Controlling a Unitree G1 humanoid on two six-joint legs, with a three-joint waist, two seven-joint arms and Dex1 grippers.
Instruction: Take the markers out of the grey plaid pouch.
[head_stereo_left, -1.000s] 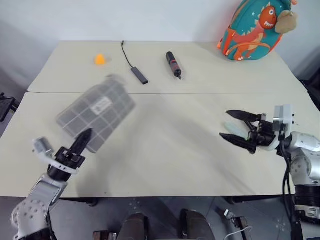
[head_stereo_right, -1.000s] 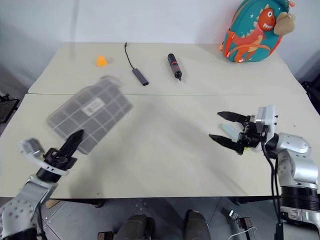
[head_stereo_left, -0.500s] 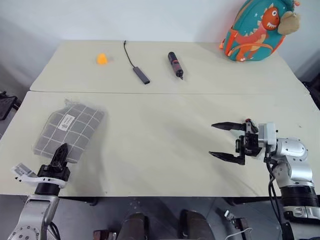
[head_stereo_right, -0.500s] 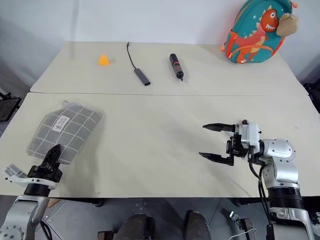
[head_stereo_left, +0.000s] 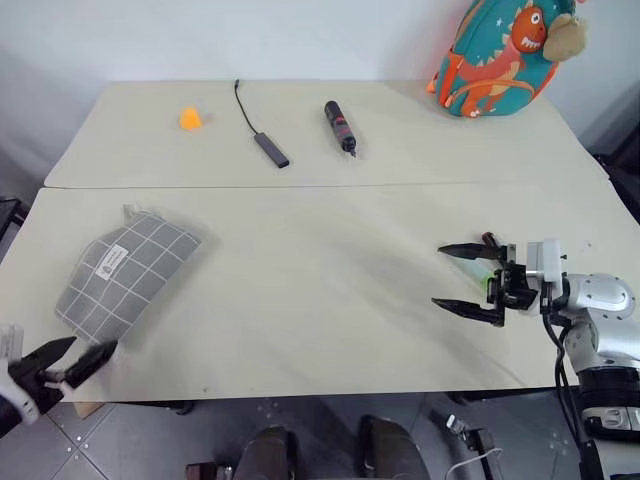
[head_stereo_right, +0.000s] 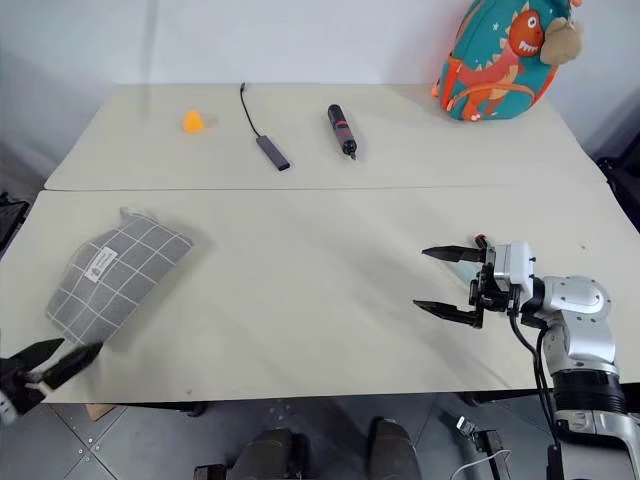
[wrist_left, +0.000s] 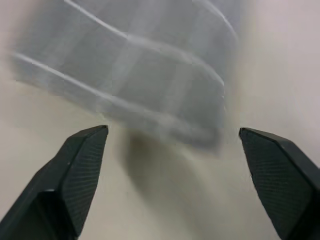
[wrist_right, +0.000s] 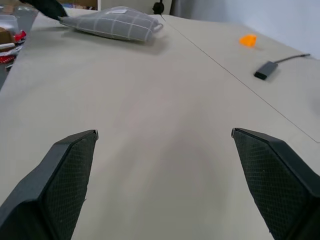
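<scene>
Both eye views look down from the head over the counter. The left wrist view sits close over the grey plaid pouch; the right wrist view faces left across the counter, sharing that pouch.

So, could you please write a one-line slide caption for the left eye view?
Grey plaid pouch lies flat on the table; left gripper and right gripper both open, touching nothing.

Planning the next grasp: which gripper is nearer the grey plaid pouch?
Left. The left gripper sits just off the grey plaid pouch at the table's near edge; the right gripper is far across the table.
</scene>
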